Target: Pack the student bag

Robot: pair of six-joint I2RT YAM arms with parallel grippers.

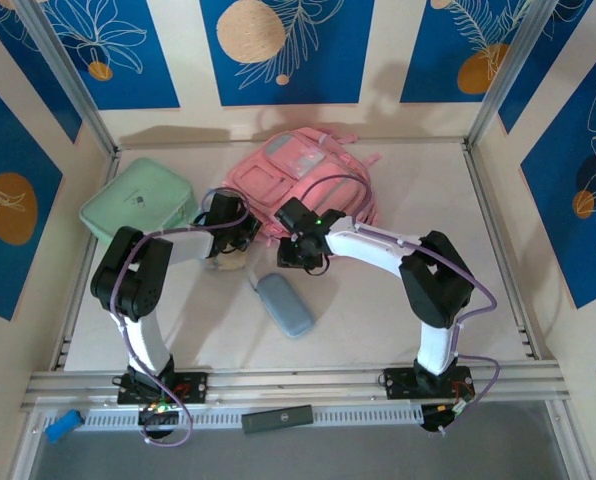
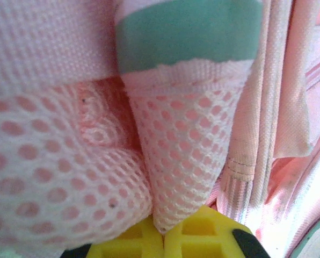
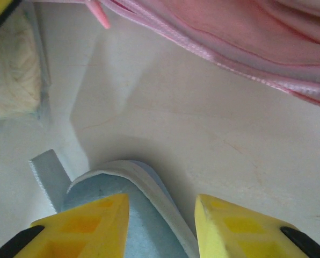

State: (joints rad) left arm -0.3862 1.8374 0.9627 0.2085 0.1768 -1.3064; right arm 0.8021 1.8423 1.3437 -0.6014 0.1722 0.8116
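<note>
The student bag (image 1: 303, 175), pink and soft, lies at the back middle of the table. My left gripper (image 1: 244, 236) is at the bag's near left edge. In the left wrist view its yellow fingers (image 2: 203, 236) are shut on a fold of the bag's white mesh pocket (image 2: 181, 156), below a teal patch (image 2: 187, 32). My right gripper (image 1: 298, 260) hangs just in front of the bag. Its jaws (image 3: 161, 201) stand open over the end of a grey-blue pouch (image 3: 103, 191), which lies flat on the table (image 1: 285, 305); nothing is pinched.
A mint green rounded case (image 1: 138, 205) lies at the back left. A cream fluffy item in clear wrap (image 1: 228, 264) sits under the left wrist, also at the right wrist view's left edge (image 3: 12, 70). Metal rails (image 1: 288, 382) line the table's edges.
</note>
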